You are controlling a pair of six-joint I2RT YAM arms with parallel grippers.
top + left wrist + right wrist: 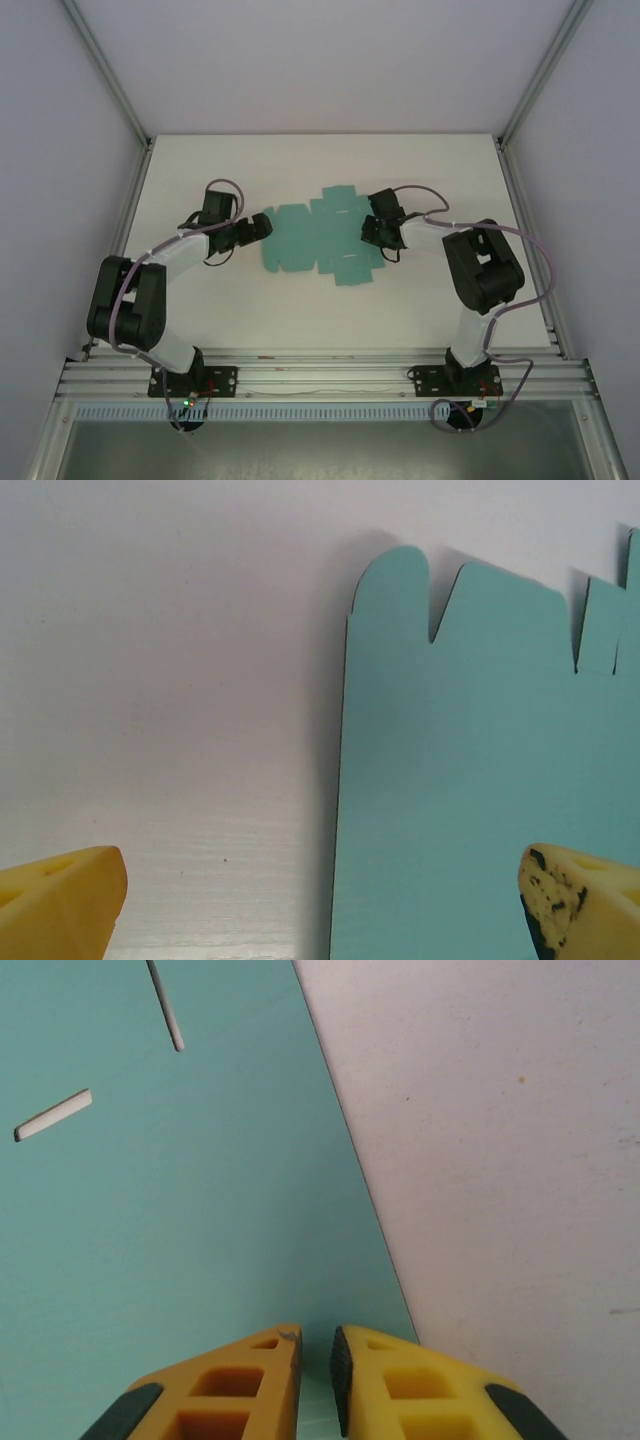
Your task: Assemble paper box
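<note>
The paper box (310,238) lies as a flat teal die-cut sheet with flaps on the white table (330,160). My left gripper (266,226) is at the sheet's left edge. In the left wrist view this gripper (322,885) stands wide open, its yellow fingertips (70,900) astride the sheet's (460,780) straight edge. My right gripper (368,232) hangs over the sheet's right part. In the right wrist view its (315,1360) fingers are almost together, a thin gap left, just above the sheet (180,1240) near its edge; two slots (52,1115) show in the card.
Grey enclosure walls and aluminium posts (110,80) ring the table. A metal rail (320,380) at the near edge carries both arm bases. Bare white table (500,1160) lies right of the sheet and also left of it (170,680).
</note>
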